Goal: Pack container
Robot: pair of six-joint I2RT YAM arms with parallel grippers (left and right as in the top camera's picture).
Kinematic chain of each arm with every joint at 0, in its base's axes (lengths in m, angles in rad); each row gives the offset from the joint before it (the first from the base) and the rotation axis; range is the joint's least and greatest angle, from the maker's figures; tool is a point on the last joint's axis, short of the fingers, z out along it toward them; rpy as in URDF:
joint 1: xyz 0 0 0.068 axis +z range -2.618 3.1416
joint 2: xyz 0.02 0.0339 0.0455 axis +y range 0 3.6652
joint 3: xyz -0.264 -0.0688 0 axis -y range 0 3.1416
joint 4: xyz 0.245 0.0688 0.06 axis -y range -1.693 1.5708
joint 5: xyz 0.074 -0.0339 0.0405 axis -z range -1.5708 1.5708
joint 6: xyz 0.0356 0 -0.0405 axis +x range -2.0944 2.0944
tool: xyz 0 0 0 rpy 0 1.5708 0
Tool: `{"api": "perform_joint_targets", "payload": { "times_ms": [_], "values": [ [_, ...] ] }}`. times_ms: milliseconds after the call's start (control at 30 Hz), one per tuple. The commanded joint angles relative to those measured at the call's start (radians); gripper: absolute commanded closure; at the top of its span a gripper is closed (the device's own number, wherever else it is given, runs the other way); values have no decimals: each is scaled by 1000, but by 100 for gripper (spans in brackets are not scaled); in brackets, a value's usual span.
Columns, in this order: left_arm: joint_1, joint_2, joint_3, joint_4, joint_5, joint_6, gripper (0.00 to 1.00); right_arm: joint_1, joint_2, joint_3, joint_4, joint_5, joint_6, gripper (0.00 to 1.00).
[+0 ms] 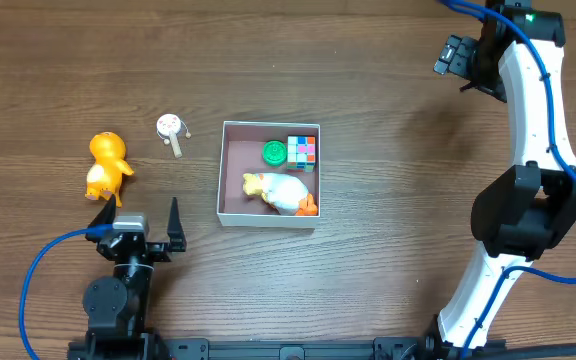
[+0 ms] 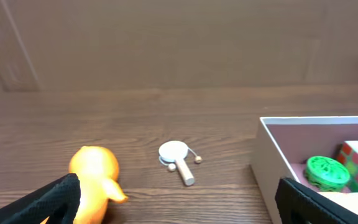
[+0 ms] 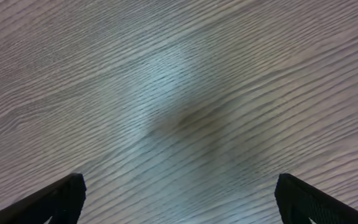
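Note:
The container is a square white box with a pink floor at the table's middle; it also shows in the left wrist view. Inside lie a green disc, a colour cube and a white and yellow plush. An orange duck toy and a small white paddle toy lie on the table left of the box. My left gripper is open and empty, just in front of the duck. My right gripper is open and empty above bare wood at the far right.
The wooden table stretches wide between the box and the right arm. The right arm's white links stand along the right edge. The left arm's base sits at the front left.

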Motion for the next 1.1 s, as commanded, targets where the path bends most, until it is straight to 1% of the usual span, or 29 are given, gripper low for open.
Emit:
{"api": "perform_joint_targets", "payload": {
  "times_ms": [0, 67, 133, 167, 233, 300, 333, 367, 433, 467, 500, 533, 567, 600, 633, 667, 733, 767, 800, 833, 867, 933, 1000, 1067],
  "values": [
    [6, -8, -3, 48, -40, -18, 0, 2, -10, 0, 7, -4, 2, 0],
    [6, -8, -3, 80, 17, -50, 0, 2, -10, 0, 7, -4, 2, 0],
    [6, -8, 1, 204, 108, -70, 0, 2, -10, 0, 7, -4, 2, 0],
    [6, -8, 23, 230, 142, -70, 0, 2, -10, 0, 7, -4, 2, 0],
    [6, 10, 153, 102, 155, -54, 0, 2, -10, 0, 7, -4, 2, 0],
    [6, 74, 270, -3, 154, 37, 0, 2, -10, 0, 7, -4, 2, 0],
    [6, 132, 337, -40, 147, 82, 0, 2, -10, 0, 7, -4, 2, 0],
    [6, 241, 436, -76, 113, 117, 0, 2, -10, 0, 7, -4, 2, 0],
    [6, 436, 600, -137, 43, 122, 0, 2, -10, 0, 7, -4, 2, 0],
    [6, 583, 730, -187, 13, 127, 0, 2, -10, 0, 7, -4, 2, 0],
    [7, 663, 807, -222, 8, 143, 0, 2, -10, 0, 7, -4, 2, 0],
    [7, 799, 948, -297, 42, 209, 0, 2, -10, 0, 7, -4, 2, 0],
    [7, 890, 1044, -335, 97, 269, 0, 2, -10, 0, 7, -4, 2, 0],
    [7, 1011, 1173, -400, 105, 401, 0, 2, -10, 0, 7, -4, 2, 0],
    [7, 1059, 1220, -420, 76, 434, 0, 2, -10, 0, 7, -4, 2, 0],
    [8, 1125, 1284, -435, 2, 409, 0, 2, -10, 0, 7, -4, 2, 0],
    [21, 1292, 1454, -510, -212, 265, 0, 2, -10, 0, 7, -4, 2, 0],
    [40, 1361, 1532, -560, -249, 221, 0, 2, -10, 0, 7, -4, 2, 0],
    [72, 1448, 1634, -625, -237, 187, 0, 2, -10, 0, 7, -4, 2, 0],
    [102, 1531, 1724, -679, -187, 184, 0, 2, -10, 0, 7, -4, 2, 0],
    [125, 1600, 1781, -702, -132, 184, 0, 2, -10, 0, 7, -4, 2, 0],
    [138, 1680, 1795, -695, -98, 184, 0, 2, -10, 0, 7, -4, 2, 0],
    [138, 1749, 1795, -761, -102, 198, 0, 2, -10, 0, 7, -4, 2, 0],
    [138, 1810, 1795, -814, -53, 198, 0, 2, -10, 0, 7, -4, 2, 0]
  ]
}}
